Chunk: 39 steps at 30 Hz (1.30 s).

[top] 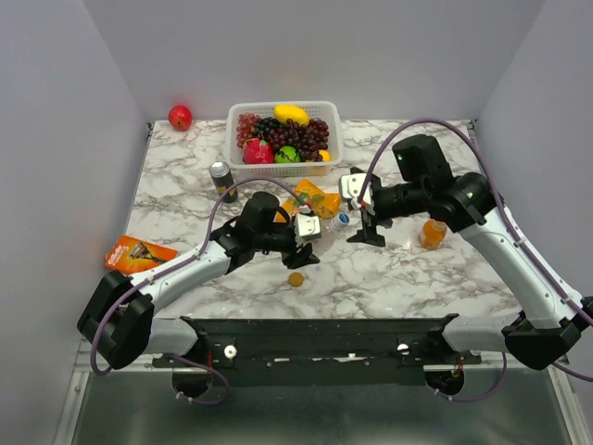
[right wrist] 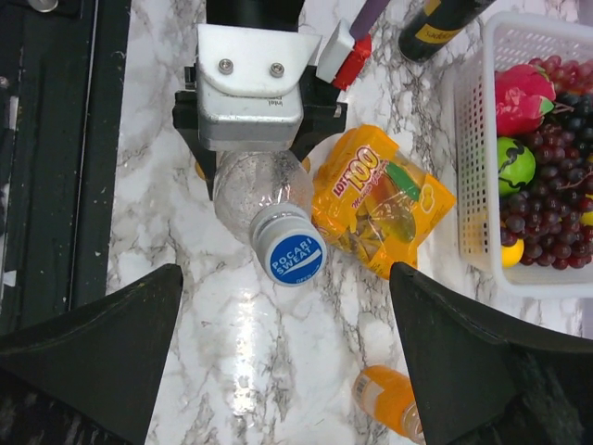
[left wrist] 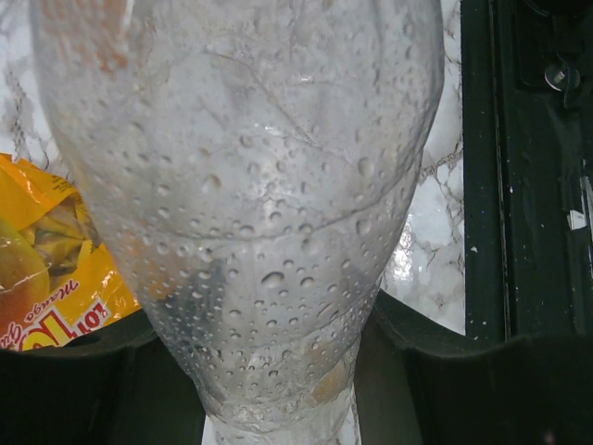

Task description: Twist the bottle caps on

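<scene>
My left gripper [top: 310, 232] is shut on the colourless bottle [left wrist: 250, 185], held sideways well above the table. The bottle fills the left wrist view between the dark fingers [left wrist: 482, 380]. In the right wrist view the bottle [right wrist: 250, 190] points at me, and the white cap with a blue mark [right wrist: 289, 246] sits on its neck. My right gripper [right wrist: 287, 362] is wide open and empty, a little back from the cap [top: 341, 220]. One orange bottle [top: 432, 232] stands to the right, also in the right wrist view [right wrist: 389, 399]. A golden-orange cap [top: 296, 278] lies on the marble near the front.
A yellow snack bag [top: 313, 197] lies just behind the held bottle. A white basket [top: 239, 167] of fruit stands at the back. A dark can [top: 222, 179] stands to its left. An orange packet [top: 139, 252] lies at the left, and a red apple [top: 180, 117] in the far corner.
</scene>
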### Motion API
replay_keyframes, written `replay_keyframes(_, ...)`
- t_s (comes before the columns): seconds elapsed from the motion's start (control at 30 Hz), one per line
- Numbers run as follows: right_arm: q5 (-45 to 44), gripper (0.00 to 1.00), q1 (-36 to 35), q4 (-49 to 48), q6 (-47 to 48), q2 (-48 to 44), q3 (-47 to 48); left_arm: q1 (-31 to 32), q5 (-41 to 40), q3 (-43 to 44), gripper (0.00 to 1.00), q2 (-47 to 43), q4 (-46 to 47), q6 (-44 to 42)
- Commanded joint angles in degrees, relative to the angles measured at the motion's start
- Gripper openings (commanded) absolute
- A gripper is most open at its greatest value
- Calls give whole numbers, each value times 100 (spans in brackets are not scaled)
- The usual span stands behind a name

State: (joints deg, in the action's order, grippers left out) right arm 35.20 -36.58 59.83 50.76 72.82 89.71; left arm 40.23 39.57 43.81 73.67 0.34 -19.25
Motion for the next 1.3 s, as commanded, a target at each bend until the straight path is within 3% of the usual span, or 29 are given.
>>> replay_keyframes(0.0, 224, 100, -165, -341, 434, -75, -156, -24, 297, 277, 0, 104, -376, -141)
replay_keyframes(0.73, -180, 99, -280, 72, 865, 57, -472, -147, 314, 303, 0, 51, 344, 834)
replay_keyframes(1.17, -619, 95, -280, 371, 101, 84, -551, -516, 104, 145, 0, 7, 1126, 1626)
replay_keyframes(1.27, -672, 90, -271, 713, 65, 5, -621, -560, 42, 119, 0, 7, 1144, 1626)
